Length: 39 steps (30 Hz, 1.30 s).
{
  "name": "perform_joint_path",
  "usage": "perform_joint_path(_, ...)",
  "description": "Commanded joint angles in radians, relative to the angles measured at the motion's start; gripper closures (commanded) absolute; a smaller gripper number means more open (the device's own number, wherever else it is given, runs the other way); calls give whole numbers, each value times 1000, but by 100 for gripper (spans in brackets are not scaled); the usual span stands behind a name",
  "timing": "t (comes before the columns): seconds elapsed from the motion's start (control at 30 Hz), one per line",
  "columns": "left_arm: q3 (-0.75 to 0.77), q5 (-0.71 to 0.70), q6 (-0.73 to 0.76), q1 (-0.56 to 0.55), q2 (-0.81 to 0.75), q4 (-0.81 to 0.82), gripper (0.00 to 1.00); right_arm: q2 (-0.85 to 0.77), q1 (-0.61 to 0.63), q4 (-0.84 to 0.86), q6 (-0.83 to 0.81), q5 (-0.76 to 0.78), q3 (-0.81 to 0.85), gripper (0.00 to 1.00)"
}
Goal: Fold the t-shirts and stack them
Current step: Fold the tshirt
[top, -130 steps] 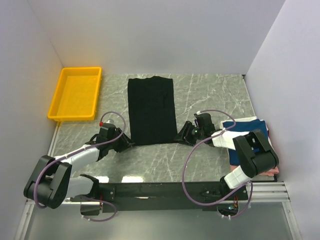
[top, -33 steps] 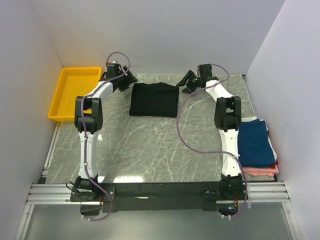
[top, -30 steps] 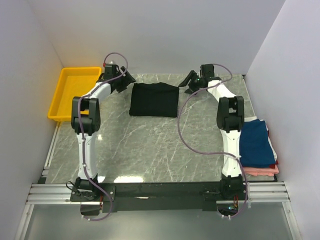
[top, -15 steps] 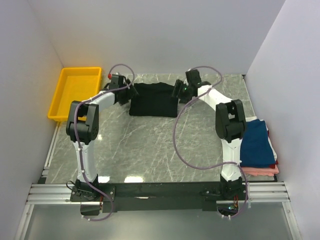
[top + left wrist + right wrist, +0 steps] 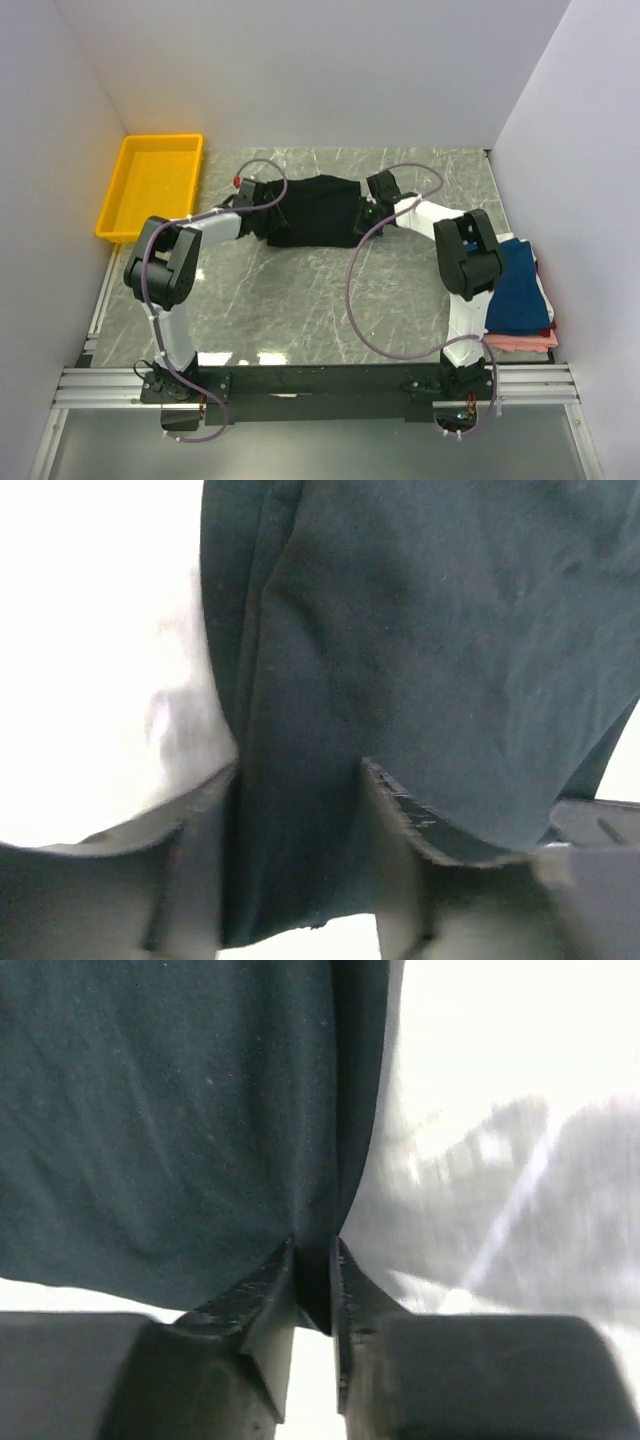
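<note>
The black t-shirt lies folded into a small rectangle at the back middle of the table. My left gripper is at its left edge and still open around a thick fold of the black cloth, which fills the gap between the fingers. My right gripper is at the shirt's right edge, its jaws pinched tight on the black cloth. A folded navy t-shirt tops a stack at the right edge, with a pink one showing at the bottom.
A yellow plastic tray stands at the back left corner. White walls close the back and both sides. Purple cables loop over both arms above the marble tabletop.
Both grippers came in from the shirt's back corners to its side edges and the right one closed on it. The shirt has shifted a little toward the near side, and its edges are now rumpled.
</note>
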Motion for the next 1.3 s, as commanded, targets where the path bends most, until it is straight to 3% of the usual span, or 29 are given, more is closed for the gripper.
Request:
perform_joint_path(0.0,-84,-16,-53,-53,-99,-18,50,-127,19,32,9,-5,-96,79)
perform_joint_path(0.27,-341,-83,-121,-219,-376,-55,64,-431,79,95,34,-25,-456,81)
perform_joint_path(0.43,-487,-128,-199,-322,-547,-93,64,-675,152,107,83,-28,-677,81)
perform_joint_path(0.57,-582,-125,-234,-362,-659,-116,63,-801,172,85,103,-39,-758,80)
perform_joint_path(0.63,-595,-125,-239,-372,-679,-131,60,-850,174,52,97,-39,-771,75)
perform_joint_path(0.77,-575,-169,-216,-373,-757,-229,44,-925,175,-21,72,10,-742,45)
perform_joint_path(0.9,-471,-273,-155,-366,-785,-297,33,-925,163,-52,57,98,-664,42)
perform_joint_path(1.13,-281,-230,-7,-210,-577,-273,43,-708,73,-3,0,139,-471,47)
perform_joint_path(1.27,-178,-218,33,-178,-457,-262,44,-579,28,25,-8,116,-400,49)
